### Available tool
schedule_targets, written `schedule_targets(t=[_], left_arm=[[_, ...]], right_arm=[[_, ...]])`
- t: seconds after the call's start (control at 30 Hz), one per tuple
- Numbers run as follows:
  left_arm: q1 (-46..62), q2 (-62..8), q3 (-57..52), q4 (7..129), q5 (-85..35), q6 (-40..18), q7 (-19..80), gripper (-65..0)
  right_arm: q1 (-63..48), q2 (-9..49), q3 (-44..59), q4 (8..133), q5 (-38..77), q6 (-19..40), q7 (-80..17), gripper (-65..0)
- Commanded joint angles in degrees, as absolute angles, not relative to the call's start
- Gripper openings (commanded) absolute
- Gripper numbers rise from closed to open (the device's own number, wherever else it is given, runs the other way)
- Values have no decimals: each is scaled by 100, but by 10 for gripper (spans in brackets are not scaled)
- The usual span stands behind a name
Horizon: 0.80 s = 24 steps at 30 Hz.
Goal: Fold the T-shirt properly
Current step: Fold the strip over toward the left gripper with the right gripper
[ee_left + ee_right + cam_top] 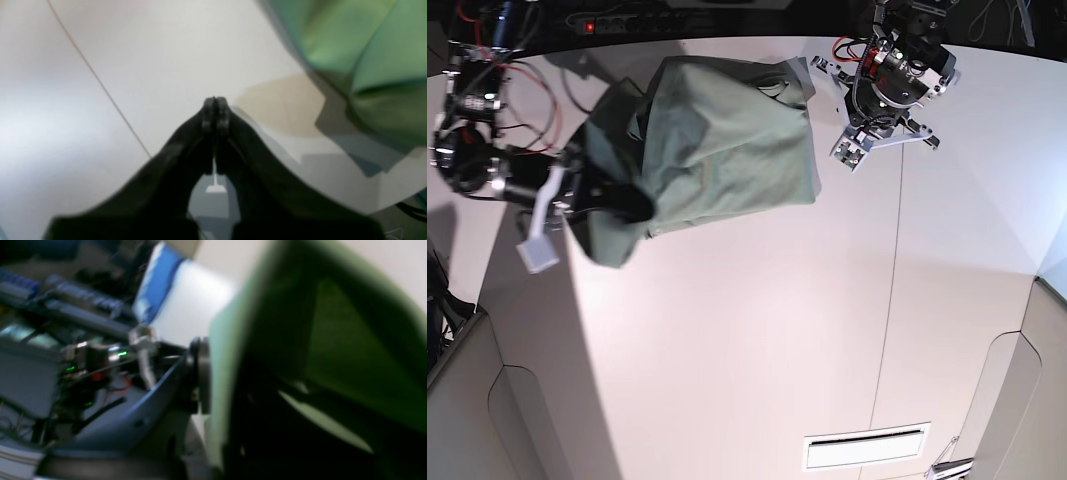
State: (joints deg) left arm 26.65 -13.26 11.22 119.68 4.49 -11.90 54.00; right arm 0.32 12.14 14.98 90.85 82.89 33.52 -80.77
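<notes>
The T-shirt (737,165) is on the table (757,350), soft and floppy. Your right tool (642,210) pinches its edge; your left tool (215,101), closed and empty, could grab the shirt's opposite edge.

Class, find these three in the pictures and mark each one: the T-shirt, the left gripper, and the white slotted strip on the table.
T-shirt (737,165): base view, on its spread middle.
Left gripper (215,103): left wrist view, at its closed fingertips.
White strip (867,449): base view, on its middle.
</notes>
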Motion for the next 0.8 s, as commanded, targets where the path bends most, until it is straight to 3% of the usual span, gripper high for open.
schedule_targets(t=[0.0,0.13,0.3,0.47,0.77], left_arm=[[2659,-1332,1111,12066,489,-1184,5354,-650],[2703,-1332,1111,12031,486,-1184,5457,-650],[2698,-1332,1111,11668,489,-1184,5468,-650],[2692,-1332,1111,11310,491,-1184,5430,-650],[2668,-1332,1111,11218,491,-1184,5402,-650]], right_arm=[[108,1116,1313,9183,8500,3393,-8000,-650],[113,613,469,9183,8486,3391,-8000,-650],[113,233,-436,9183,7363,3389,-7959,-650],[113,172,-1337,9183,6311,3389,-7216,-650],[121,150,-2609,9181,5776,3387,-6464,-650]])
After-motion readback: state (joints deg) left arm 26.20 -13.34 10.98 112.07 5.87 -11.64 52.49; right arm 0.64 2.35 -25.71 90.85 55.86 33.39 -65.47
